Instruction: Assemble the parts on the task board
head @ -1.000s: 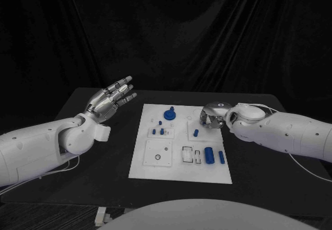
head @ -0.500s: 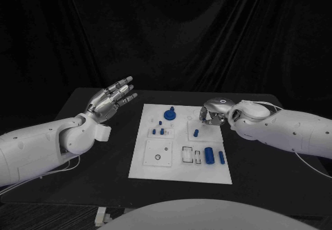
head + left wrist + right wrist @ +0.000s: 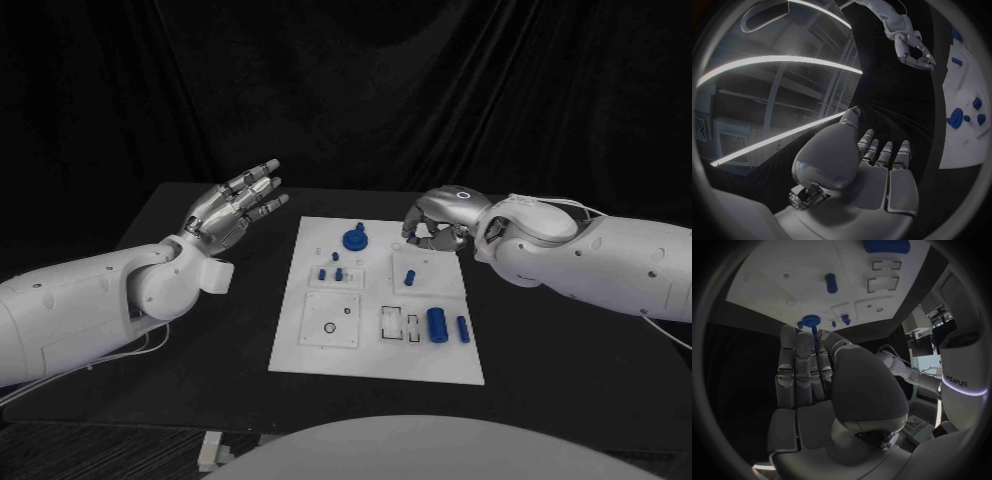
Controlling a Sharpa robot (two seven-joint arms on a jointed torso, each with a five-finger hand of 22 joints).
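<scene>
Task board point(image 3: 378, 352) flat on the black surface, blue parts point(image 3: 436, 325) resting on it (small, rigid, probably light; best pinched at their sides). Left hand point(image 3: 231, 210) raised, fingers spread, empty. Right hand point(image 3: 440, 222) hovers at the board's far edge; whether it holds anything I cannot tell.

The head view looks down from above and behind the arms onto the black table point(image 3: 216, 330), with the white task board point(image 3: 378, 350) lying at the centre of the frame, well below the camera. The left wrist view sits close behind the left hand point(image 3: 873, 170), whose palm takes the lower middle; it faces mostly out into the room, with the task board point(image 3: 957, 145) at the right edge. The right wrist view sits just behind the right hand point(image 3: 817, 380) and faces the task board point(image 3: 773, 285), near, across the upper frame. All three views share the board.
</scene>
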